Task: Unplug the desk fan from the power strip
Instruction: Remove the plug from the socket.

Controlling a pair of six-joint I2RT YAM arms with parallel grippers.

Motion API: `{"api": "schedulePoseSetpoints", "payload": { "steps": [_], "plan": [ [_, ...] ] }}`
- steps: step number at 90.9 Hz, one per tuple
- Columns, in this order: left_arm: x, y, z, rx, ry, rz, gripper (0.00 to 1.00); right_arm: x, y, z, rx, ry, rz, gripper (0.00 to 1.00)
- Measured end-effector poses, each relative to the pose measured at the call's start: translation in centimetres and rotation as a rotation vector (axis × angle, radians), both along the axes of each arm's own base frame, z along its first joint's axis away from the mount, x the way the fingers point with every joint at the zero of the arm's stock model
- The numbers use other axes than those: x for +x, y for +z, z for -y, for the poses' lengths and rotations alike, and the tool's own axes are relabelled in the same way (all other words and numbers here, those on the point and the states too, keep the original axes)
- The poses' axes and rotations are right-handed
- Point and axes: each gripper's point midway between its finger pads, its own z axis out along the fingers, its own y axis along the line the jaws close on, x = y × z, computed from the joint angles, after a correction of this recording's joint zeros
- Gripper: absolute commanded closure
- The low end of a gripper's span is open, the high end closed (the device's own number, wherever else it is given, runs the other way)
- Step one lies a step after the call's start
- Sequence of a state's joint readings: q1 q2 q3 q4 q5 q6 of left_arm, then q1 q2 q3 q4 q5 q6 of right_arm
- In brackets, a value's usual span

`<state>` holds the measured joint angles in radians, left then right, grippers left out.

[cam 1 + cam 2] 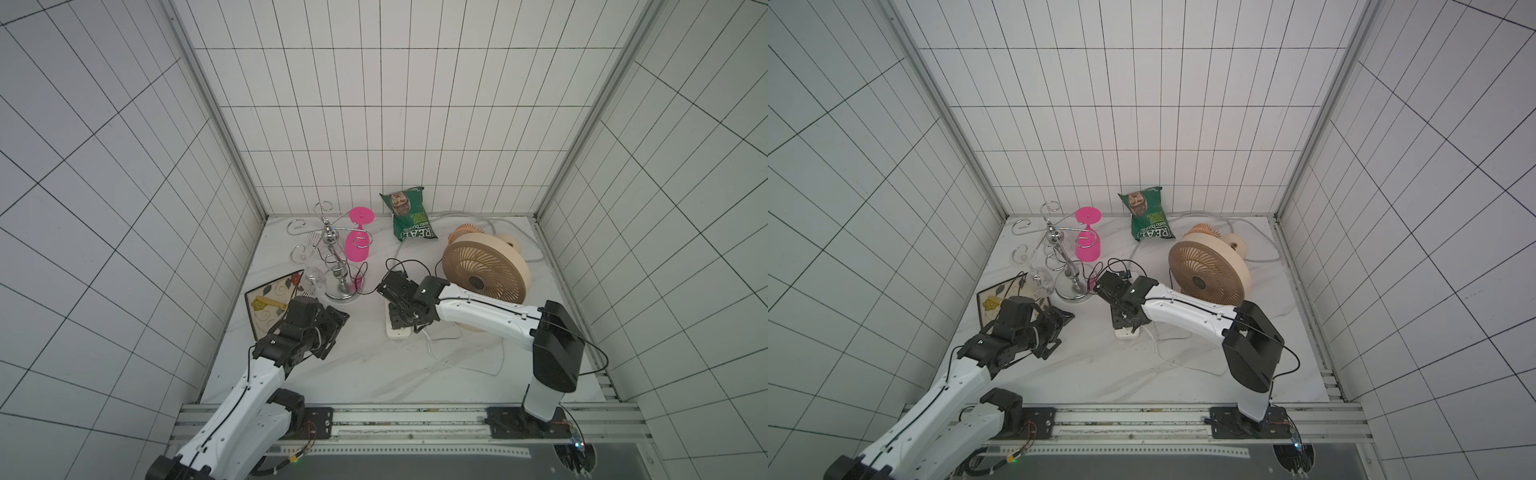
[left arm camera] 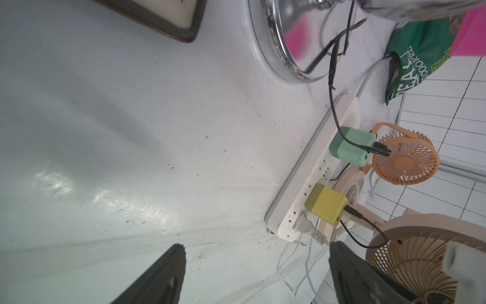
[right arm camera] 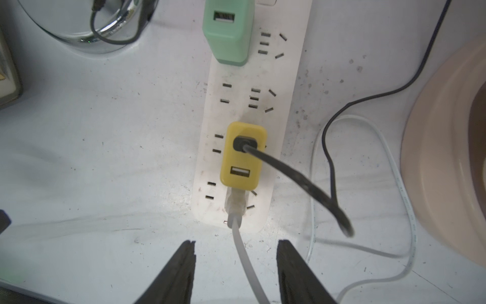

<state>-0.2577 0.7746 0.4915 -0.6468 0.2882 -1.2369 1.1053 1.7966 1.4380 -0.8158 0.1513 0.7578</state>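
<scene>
In both top views your fan [image 1: 484, 270] stands upright at the right, and the strip [image 1: 400, 333] lies just left of it, mostly hidden under the right gripper [image 1: 404, 318]. The left gripper [image 1: 334, 332] hangs well left of them. In the left wrist view its jaws gape wide over bare table. In the right wrist view the right jaws stand apart on either side of the pale cord [image 3: 243, 252], just short of the plug [image 3: 235, 204], and they touch neither.

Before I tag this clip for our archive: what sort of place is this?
Probably a robot test cell, not a home: grid-lined white walls, an aluminium base rail, and mismatched props (crisp bag, glass rack, desk fan) on one tabletop.
</scene>
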Motion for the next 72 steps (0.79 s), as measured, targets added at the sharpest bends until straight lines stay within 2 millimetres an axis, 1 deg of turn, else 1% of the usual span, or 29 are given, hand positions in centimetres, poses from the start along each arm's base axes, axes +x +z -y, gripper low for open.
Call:
{"api": "schedulePoseSetpoints", "payload": {
  "steps": [21, 28, 50, 72],
  "plan": [
    [-0.7, -0.2, -0.8, -0.002, 0.012, -0.011, 0.13, 0.4, -0.9, -0.2, -0.023, -0.028, -0.016, 0.6],
    [-0.8, -0.4, -0.9, 0.001, 0.013, -0.021, 0.13, 0.4, -1.4, -0.2, -0.033, -0.033, -0.023, 0.62],
    [-1.0, -0.9, -0.7, -0.001, -0.006, -0.042, 0.14, 0.4, -1.8, -0.3, -0.038, -0.044, -0.033, 0.67],
    [-1.3, -1.7, -0.3, -0.01, -0.03, -0.09, 0.15, 0.2, -2.2, -0.7, -0.034, -0.04, -0.056, 0.71]
  ]
}}
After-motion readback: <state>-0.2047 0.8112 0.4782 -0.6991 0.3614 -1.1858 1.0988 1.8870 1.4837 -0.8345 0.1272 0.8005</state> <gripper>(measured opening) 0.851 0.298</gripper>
